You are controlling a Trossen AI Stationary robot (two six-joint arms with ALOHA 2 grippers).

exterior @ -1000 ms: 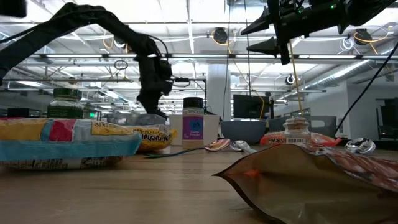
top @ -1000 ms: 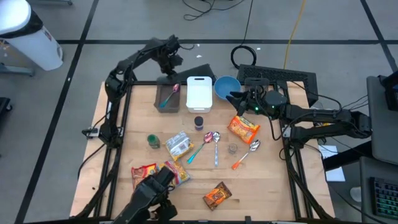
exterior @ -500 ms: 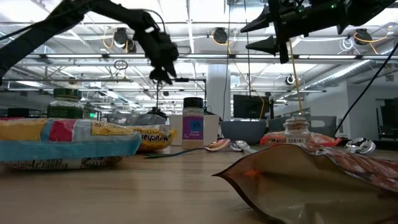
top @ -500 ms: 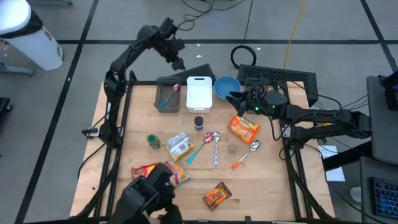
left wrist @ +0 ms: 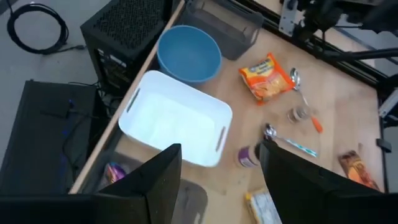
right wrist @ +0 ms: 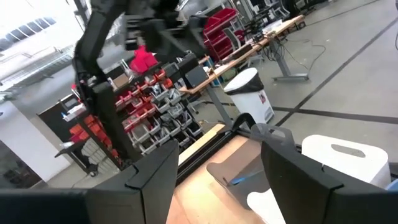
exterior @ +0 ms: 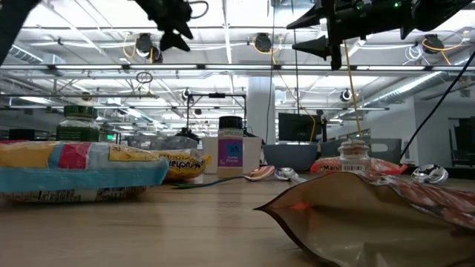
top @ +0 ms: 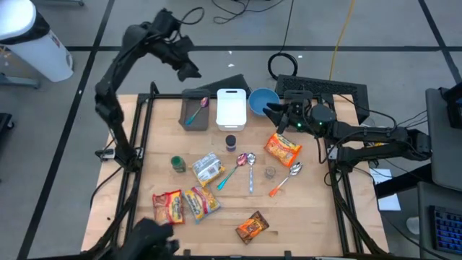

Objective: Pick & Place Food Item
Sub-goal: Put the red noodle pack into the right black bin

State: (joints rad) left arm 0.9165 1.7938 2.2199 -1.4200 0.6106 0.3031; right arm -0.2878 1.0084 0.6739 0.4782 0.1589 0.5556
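Wooden table held scattered snack packets, the orange packet lying near the blue bowl, while the right gripper hovered beside that bowl, fingers apart and empty, and the left gripper hung beyond it, likewise apart.

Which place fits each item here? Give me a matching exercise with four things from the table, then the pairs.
Column one:
1. round blue bowl
2. white rectangular plastic bin
3. dark grey tray
4. orange snack packet

Column two:
A. between the tray and the bowl
B. holds a teal-handled spoon
C. nearest the right gripper
D. beside two metal spoons, toward the table's middle

Pairs: 1-C, 2-A, 3-B, 4-D
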